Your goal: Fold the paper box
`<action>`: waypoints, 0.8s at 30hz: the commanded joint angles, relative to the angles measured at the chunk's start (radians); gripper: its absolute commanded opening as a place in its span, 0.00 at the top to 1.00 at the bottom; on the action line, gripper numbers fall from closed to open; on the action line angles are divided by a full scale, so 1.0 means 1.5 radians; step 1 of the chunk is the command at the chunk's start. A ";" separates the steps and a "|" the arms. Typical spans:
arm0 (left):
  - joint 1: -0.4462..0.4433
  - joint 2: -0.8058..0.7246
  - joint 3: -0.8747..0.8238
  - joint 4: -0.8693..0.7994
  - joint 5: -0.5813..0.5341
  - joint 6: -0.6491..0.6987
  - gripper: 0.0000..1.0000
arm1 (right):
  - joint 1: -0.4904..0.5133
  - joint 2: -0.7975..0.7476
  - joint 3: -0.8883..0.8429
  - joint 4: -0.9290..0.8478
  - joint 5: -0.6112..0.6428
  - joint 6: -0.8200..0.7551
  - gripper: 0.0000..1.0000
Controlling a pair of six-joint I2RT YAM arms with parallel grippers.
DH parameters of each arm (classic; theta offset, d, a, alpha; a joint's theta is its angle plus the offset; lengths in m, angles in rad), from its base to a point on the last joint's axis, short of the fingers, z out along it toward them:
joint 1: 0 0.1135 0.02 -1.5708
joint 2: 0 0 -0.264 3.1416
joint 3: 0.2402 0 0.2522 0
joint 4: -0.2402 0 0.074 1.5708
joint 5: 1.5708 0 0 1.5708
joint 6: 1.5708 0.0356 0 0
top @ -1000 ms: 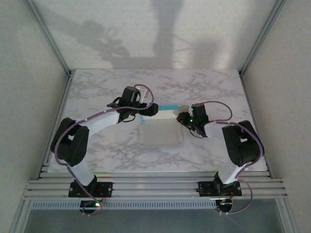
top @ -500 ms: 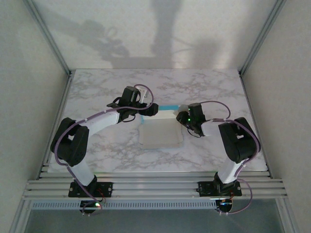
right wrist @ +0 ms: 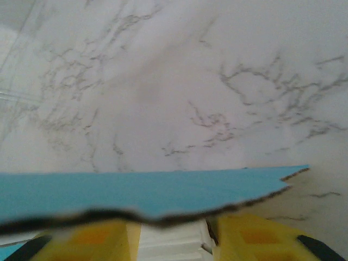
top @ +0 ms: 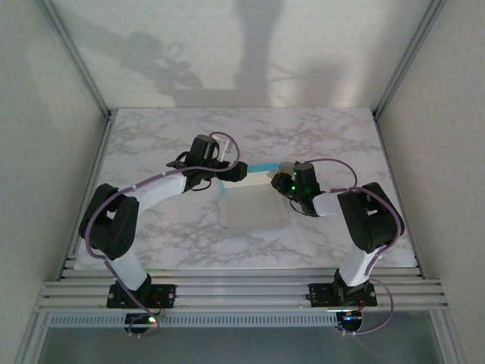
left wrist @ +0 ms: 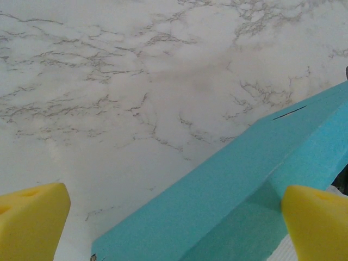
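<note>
Top external view: the paper box [top: 252, 212] lies at the middle of the counter [top: 348, 144], off-white panel up, its turquoise flap [top: 261, 167] along the far edge between the two arms. The left pincer [left wrist: 174, 228] gapes wide and holds nothing, straddling the flap. The right pincer [right wrist: 174, 239] sits beneath the flap's edge; whether it grips cannot be told. The fold probably goes best with one side pinning the crease while the other eases the flap over slowly.

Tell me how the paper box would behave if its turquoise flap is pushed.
It would probably bend easily: the paper box looks sheet-thin, and its turquoise flap is creased. It is likely light, so it may slide on the smooth marble table rather than fold.
</note>
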State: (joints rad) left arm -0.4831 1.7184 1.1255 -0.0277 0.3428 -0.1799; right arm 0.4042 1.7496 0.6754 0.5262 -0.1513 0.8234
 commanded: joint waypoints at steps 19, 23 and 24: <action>-0.008 0.010 -0.014 -0.041 -0.010 0.008 0.01 | 0.047 0.072 0.092 -0.101 0.009 -0.043 0.63; -0.008 0.010 -0.014 -0.040 -0.010 0.008 0.01 | 0.054 0.079 0.115 -0.174 0.039 -0.055 0.63; -0.008 0.010 -0.014 -0.040 -0.009 0.007 0.01 | 0.056 0.079 0.119 -0.191 0.047 -0.057 0.63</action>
State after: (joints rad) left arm -0.4831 1.7184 1.1255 -0.0277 0.3428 -0.1799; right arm 0.4671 1.8351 0.8330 0.3946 -0.1200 0.7666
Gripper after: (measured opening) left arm 0.992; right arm 0.370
